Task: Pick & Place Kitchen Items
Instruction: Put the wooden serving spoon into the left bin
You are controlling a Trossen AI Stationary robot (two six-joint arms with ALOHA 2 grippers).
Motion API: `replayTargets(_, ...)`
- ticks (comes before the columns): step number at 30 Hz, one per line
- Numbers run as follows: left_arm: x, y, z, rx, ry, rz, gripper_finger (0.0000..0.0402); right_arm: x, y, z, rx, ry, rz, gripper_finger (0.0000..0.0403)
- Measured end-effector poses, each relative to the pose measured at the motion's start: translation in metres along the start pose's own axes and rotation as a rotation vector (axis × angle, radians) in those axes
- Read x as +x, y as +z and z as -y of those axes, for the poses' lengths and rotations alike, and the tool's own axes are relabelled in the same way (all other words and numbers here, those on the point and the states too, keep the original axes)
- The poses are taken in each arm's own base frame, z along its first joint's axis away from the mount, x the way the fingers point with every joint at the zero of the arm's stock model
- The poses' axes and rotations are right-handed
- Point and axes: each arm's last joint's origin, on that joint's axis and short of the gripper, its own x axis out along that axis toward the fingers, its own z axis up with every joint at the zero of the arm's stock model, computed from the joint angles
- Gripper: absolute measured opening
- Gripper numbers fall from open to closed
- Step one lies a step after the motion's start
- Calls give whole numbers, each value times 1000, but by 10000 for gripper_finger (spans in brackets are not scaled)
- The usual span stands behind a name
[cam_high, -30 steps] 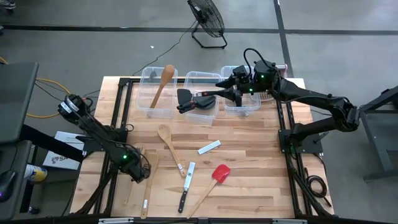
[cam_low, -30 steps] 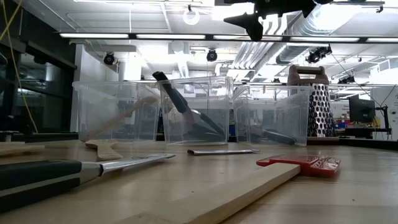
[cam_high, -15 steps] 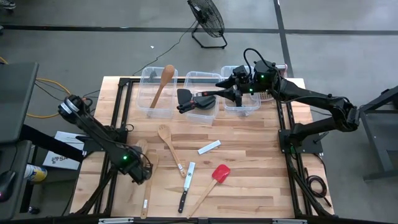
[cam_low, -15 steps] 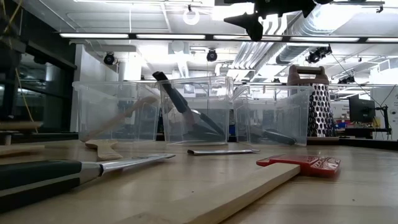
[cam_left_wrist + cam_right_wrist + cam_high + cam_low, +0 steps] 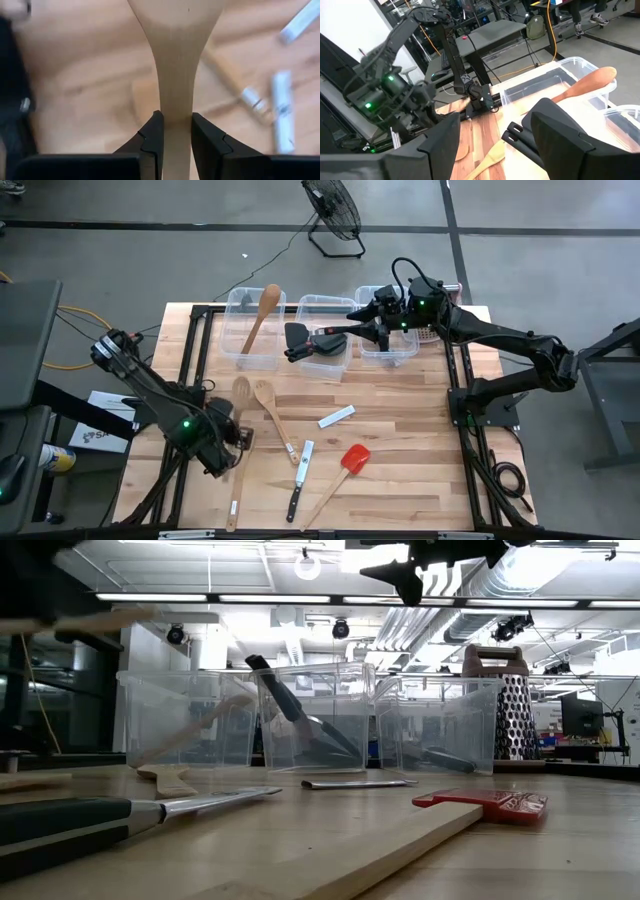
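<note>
High view first: on the table (image 5: pixel 400 450) we hold a pale wooden spatula (image 5: pixel 240 392) lifted in the left gripper (image 5: pixel 228 442), fingers (image 5: pixel 152 137) clamped on its neck, well short of the clear bins (image 5: pixel 322 330). Next we judge a carry to a bin. Right gripper (image 5: pixel 296 352) hangs spread and empty over the middle bin. Low view cuts off our left arm.

From my left wrist cam, the pale wooden spatula (image 5: pixel 175 75) clamped in the left claw (image 5: pixel 176 131) widens up the frame past it, blade in sight.
</note>
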Motion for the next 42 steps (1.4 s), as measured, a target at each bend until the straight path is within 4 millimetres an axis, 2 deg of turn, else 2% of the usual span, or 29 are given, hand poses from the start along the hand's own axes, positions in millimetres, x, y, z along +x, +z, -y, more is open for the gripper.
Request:
replayTargets(4,-14,18,5,-9,-26,150,66,0,0,0,0,1,0,235)
replayTargets(10,-34,53,21,73,-48,309,66,0,0,0,0,0,0,235)
replayTargets(18,-51,114,40,208,8,434,65,0,0,0,9,-6,3,235)
replayTargets(24,-60,164,40,255,109,529,65,0,0,0,9,-17,7,235)
replayTargets(33,-58,228,40,350,179,591,65,0,1,3,25,-97,37,235)
replayTargets(42,-41,275,26,400,312,570,65,0,2,4,39,-157,60,235)
